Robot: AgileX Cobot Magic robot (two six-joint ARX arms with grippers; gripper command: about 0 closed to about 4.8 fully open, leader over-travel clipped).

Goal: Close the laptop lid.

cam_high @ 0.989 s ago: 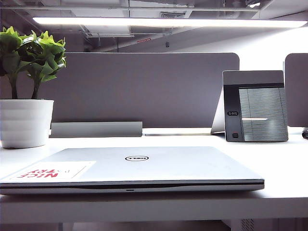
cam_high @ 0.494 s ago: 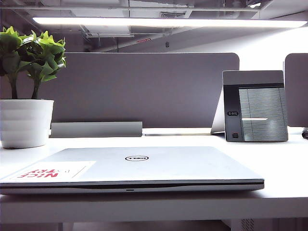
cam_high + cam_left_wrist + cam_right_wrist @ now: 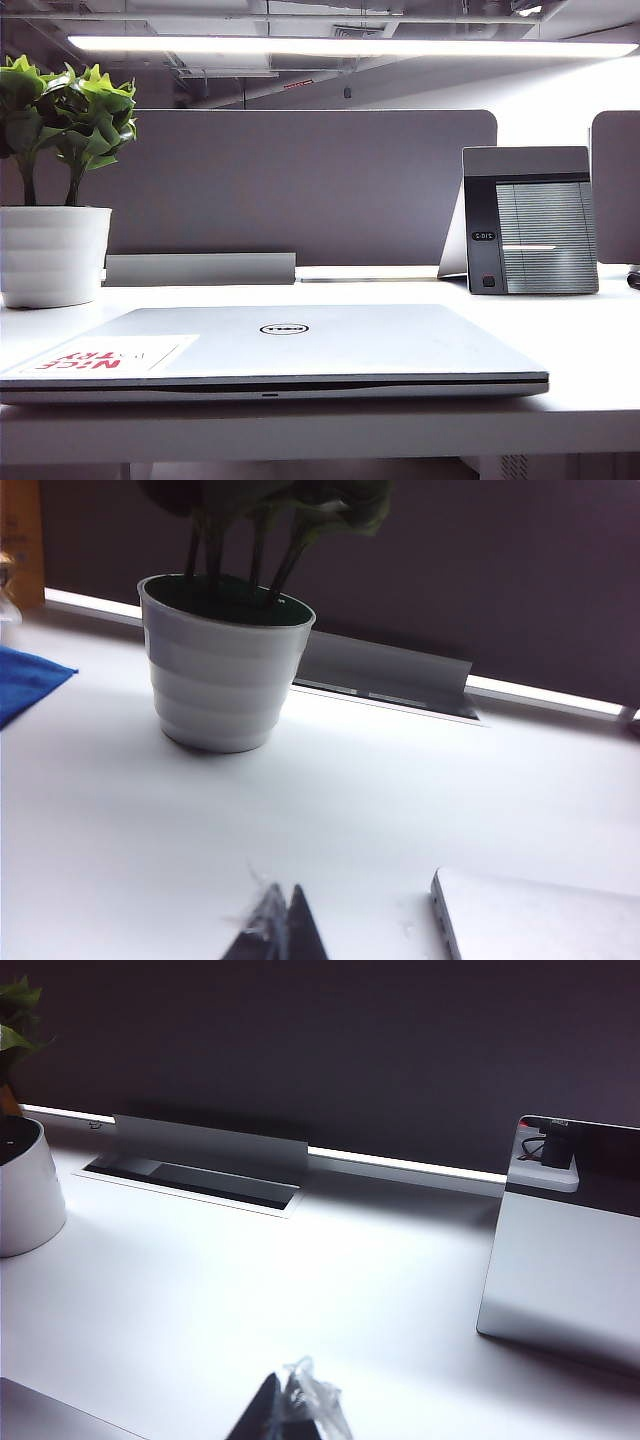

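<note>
Left gripper (image 3: pixel 278 930) and right gripper (image 3: pixel 290 1410) look pinched together, empty, off laptop lid (image 3: pixel 300 340), already flat; stiff, slick, press front edge.

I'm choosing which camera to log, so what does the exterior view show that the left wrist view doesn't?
Only the exterior view: the whole laptop lid lying shut, its Dell logo, the sticker and the upright grey device. Only the left wrist view: a blue cloth and the left pincer, tips together. Both: the white plant pot and the table. The right pincer shows only in its own view.
</note>
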